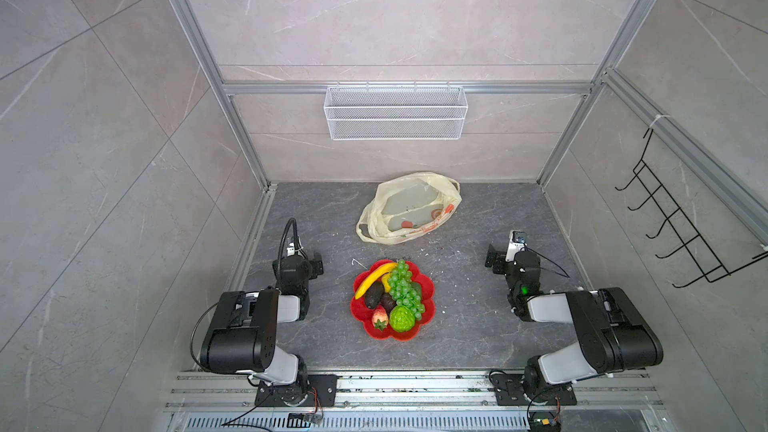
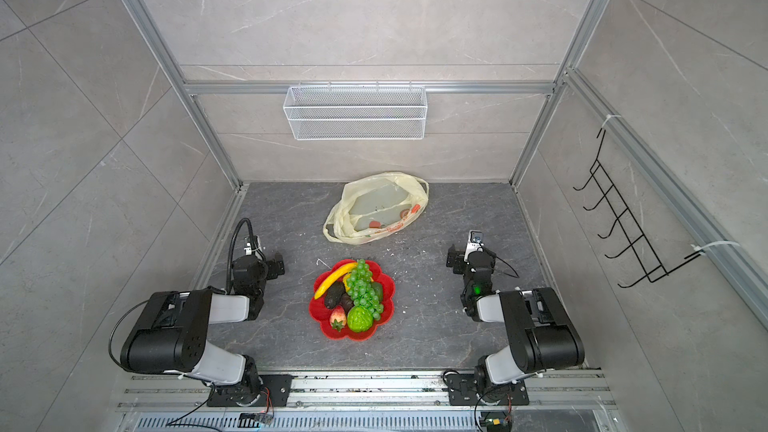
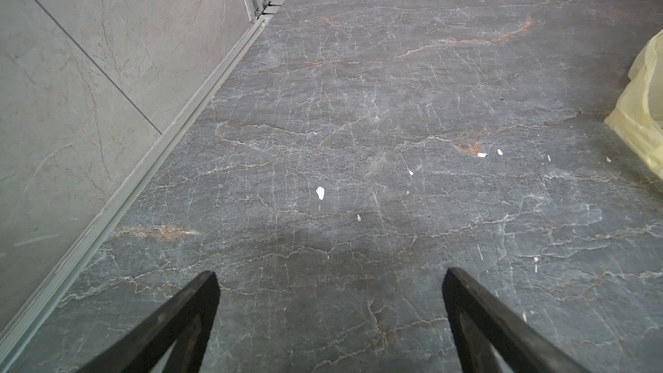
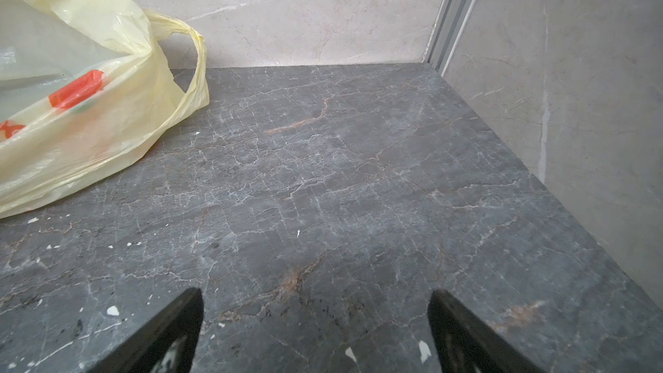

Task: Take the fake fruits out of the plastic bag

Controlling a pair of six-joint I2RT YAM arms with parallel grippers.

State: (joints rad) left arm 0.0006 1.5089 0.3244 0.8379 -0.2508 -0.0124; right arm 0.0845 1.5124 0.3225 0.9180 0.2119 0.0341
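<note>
The left gripper (image 3: 330, 278) stands wide, its two matte black fingers (image 3: 186, 317) splayed over bare tabletop and holding nothing. The right gripper (image 4: 315, 296) is spread just as wide and is equally empty.

Only the wrist views show the grain of the dark grey, white-veined stone-look tabletop (image 3: 358, 102), with its rusty streaks and scattered white flecks (image 3: 320, 192). The right wrist view alone gives the texture of the thin, crinkly, pale cream-yellow plastic bag (image 4: 107, 130): translucent film, a twisted loop handle (image 4: 199, 66) and orange-red fruit prints (image 4: 77, 89). The left wrist view catches just a corner of the bag.

In both top views the bag lies collapsed at the upper middle of the table, apart from both grippers. The fake fruits (image 1: 392, 297) are out of it. They are heaped on a glossy red flower-shaped plate (image 1: 358, 307) at centre frame, between the arms:
- a green grape bunch (image 1: 405, 288)
- a yellow banana (image 1: 374, 278)
- two dark avocados (image 1: 374, 295)
- a red strawberry (image 1: 379, 318)
- a bumpy green ball (image 1: 402, 318)
- a yellow lemon (image 1: 385, 281), mostly hidden beneath the grapes

A red line printed along the bag's near edge may be lettering, but it is too small to read.

A white wire-mesh basket (image 1: 395, 112) hangs on the back wall, and a black wire hook rack (image 1: 681, 222) hangs at the right of the frame.
</note>
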